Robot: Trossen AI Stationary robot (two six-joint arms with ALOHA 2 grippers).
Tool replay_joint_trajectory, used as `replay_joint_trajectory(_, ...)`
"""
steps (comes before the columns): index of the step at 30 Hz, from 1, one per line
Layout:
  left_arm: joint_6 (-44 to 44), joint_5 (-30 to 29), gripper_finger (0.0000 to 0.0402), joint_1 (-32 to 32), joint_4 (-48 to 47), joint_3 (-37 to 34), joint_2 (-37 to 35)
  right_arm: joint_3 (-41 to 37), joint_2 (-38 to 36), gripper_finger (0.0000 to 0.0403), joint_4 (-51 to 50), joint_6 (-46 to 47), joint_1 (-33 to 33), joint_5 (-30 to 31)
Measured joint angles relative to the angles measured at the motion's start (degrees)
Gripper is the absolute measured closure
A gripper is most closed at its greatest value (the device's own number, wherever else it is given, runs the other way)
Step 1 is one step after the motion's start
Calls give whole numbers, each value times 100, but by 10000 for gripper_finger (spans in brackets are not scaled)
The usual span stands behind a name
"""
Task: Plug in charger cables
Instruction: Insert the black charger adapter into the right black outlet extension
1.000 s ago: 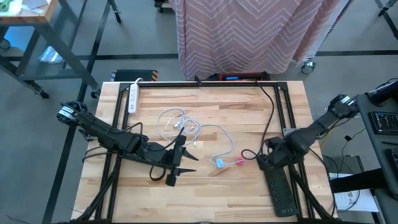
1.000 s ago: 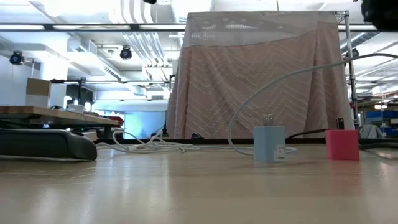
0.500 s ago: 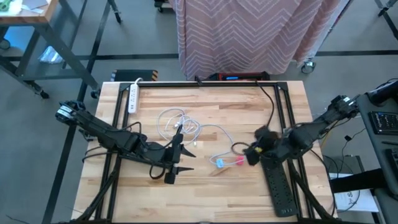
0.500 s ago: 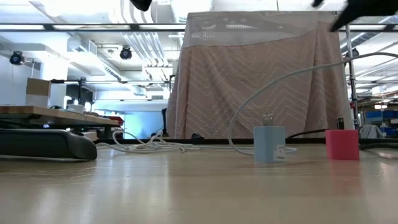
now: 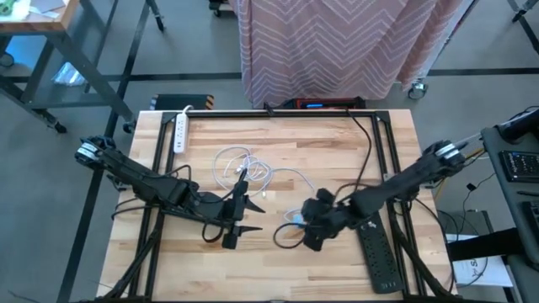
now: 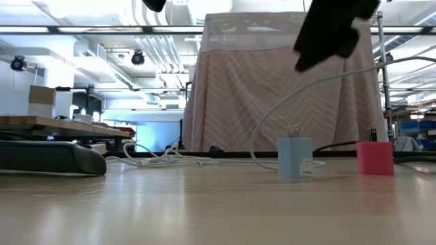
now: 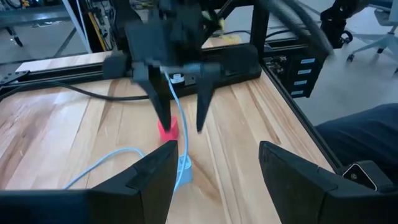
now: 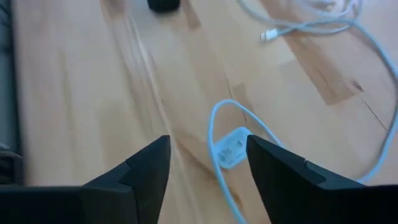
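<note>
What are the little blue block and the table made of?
The light blue plug block looks like smooth, matte plastic: even colour, rounded edges, with small shiny prongs on top that seem to be metal. The table looks like wood: pale planks joined side by side, with visible grain and a slight sheen.

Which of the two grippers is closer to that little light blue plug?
Right. The right gripper hovers open just above the light blue plug; the left gripper sits farther off across the table.
</note>
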Motion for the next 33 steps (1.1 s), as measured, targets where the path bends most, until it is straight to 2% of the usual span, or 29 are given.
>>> replay_joint_trajectory(10,-2,0,186,0,-115,0,2,838,1392,217,35,-1256,-541,-185)
replay_joint_trajectory(17,-70,0,179,0,-378,-2,2,1380,2114,217,-678,-1359,-724,-361)
replay_joint_trajectory(21,-136,-2,184,2,-442,-2,2,1464,2291,223,-680,-1221,-735,-263)
replay_joint_trajectory(26,-136,-2,198,-2,-441,-2,2,1459,2289,274,-705,-1099,-793,-256)
replay_joint_trajectory(33,-136,-2,214,1,-440,-2,2,1452,2267,390,-890,-815,-908,-258)
